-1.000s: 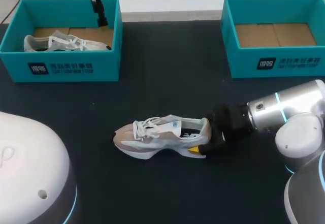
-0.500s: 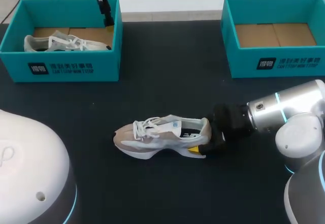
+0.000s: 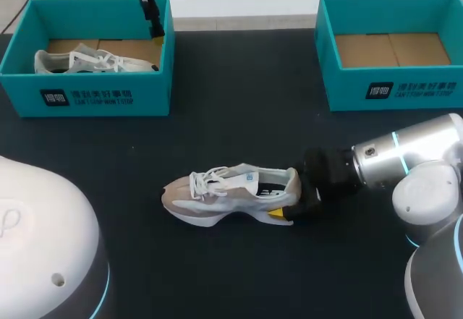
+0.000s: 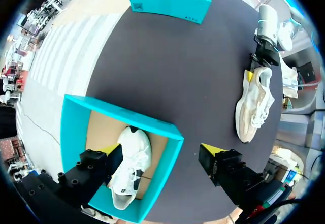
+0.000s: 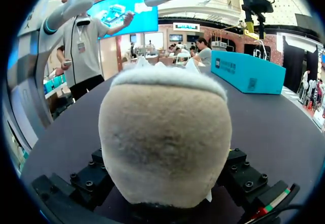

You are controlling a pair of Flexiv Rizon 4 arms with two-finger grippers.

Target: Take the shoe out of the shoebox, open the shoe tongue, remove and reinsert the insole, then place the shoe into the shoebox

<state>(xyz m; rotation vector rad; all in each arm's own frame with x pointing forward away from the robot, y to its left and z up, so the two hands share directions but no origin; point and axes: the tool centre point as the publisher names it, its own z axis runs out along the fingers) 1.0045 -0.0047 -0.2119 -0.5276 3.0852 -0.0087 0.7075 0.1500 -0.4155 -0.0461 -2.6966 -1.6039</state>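
— While the right gripper (image 3: 293,197) clasped its heel (image 5: 162,132), where did the shoe (image 3: 231,192) lie?
— On the table (image 3: 239,116), well apart from the left shoebox (image 3: 168,58).
— And the left gripper (image 4: 161,152)?
— Spread wide above that box's wall. I judged it should come to the tongue (image 3: 249,178) and lift gently, heel pinned firm.

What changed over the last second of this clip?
The left hand shifted slightly rightward over the teal cardboard shoebox on the left, toward its right wall. The right hand stays clamped on the heel of the beige sneaker with white laces; both unmoved.
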